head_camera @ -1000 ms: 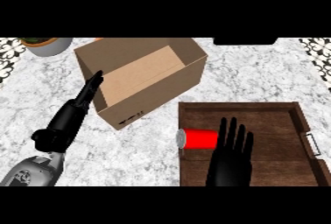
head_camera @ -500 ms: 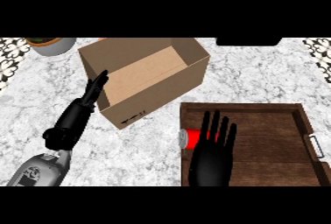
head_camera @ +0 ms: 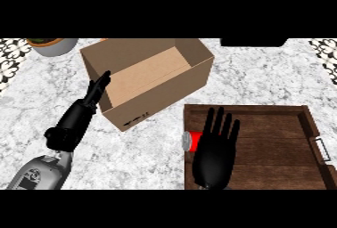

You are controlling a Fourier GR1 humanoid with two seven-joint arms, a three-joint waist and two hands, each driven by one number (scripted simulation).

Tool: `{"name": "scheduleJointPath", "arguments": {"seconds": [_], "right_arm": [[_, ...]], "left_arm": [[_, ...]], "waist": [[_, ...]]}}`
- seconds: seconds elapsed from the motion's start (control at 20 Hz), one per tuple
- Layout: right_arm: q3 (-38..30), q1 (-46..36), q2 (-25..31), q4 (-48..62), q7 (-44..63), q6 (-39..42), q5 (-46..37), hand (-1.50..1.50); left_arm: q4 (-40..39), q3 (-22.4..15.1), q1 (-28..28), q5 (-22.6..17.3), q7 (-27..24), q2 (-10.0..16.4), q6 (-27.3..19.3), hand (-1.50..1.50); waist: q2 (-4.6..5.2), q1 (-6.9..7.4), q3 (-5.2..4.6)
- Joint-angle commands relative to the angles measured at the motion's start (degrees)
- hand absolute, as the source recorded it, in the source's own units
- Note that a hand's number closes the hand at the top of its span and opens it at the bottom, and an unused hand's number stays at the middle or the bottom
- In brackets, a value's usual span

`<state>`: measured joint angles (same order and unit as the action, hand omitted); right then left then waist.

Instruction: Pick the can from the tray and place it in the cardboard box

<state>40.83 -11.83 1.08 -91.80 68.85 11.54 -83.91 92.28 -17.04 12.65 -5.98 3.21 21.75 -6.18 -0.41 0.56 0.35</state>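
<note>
Pot (head_camera: 49,45): sits at the far left corner of the desk (head_camera: 263,80), well apart from everything that matters here.

Left hand (head_camera: 85,105): fingers straight and together, holding nothing. It lies slanted along the left side of the box, fingertips by the rim. I cannot tell whether they touch. My guess is that it stands there to steady the box.

Box (head_camera: 164,94): open at the top, flaps out of the way and turned at an angle. Nothing shows inside it. The right part of its front side lies just beside the tray's far left corner, so the carry from one to the other looks short.

Can (head_camera: 193,139): red, lying on its side at the left end of the tray, against the left wall. Only a sliver and its grey end show, since the right hand covers the rest. On its side it may roll if nudged.

Right hand (head_camera: 215,153): spread flat, fingers straight and fanned, palm down over the can. Nothing is gripped. It looks lined up for a grasp that has not yet begun, so I judge the pick to be at its approach stage.

Tray (head_camera: 276,147): dark wood with raised walls and a small handle at the right end. The walls keep the can from rolling off, but the left one leaves the fingers little room on that side.
</note>
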Motion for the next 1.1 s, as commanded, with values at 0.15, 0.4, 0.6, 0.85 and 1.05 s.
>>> {"name": "scheduleJointPath", "arguments": {"seconds": [0.15, 0.4, 0.6, 0.85, 1.05], "right_arm": [[0.08, 0.12, -1.03, 2.52, 12.0, 2.87, 2.43, -1.5], [-0.35, -2.34, -1.04, 5.7, 12.64, 2.76, 3.97, -1.5], [-2.12, -2.27, -1.05, 8.62, 11.37, 0.01, 2.79, -1.5], [-4.17, 0.27, -1.07, 10.43, 9.5, -0.66, 0.29, -1.5], [-4.77, 0.58, -1.08, 7.63, 8.5, 2.11, 1.32, 1.5]], "left_arm": [[-1.8, -3.03, -2.09, -0.05, 1.1, -3.02, 1.61, 0.0], [-3.09, -2.83, -0.82, 1.2, 0.77, -3.46, 2.03, 0.0], [-2.67, -1.67, 0.71, 0.61, 2.5, -4.04, 2.14, 0.0], [-3.75, -2.19, -1.33, 2.71, -0.67, -4.67, 1.64, 0.0], [-3.09, -0.76, 0.38, 0.7, 3.08, -4.54, 3.18, 0.0]], "waist": [[0.43, -0.39, -0.37], [0.6, -0.21, -0.38], [0.64, -0.26, -0.35], [0.68, -0.75, -0.38], [0.55, -0.81, -0.36]]}}
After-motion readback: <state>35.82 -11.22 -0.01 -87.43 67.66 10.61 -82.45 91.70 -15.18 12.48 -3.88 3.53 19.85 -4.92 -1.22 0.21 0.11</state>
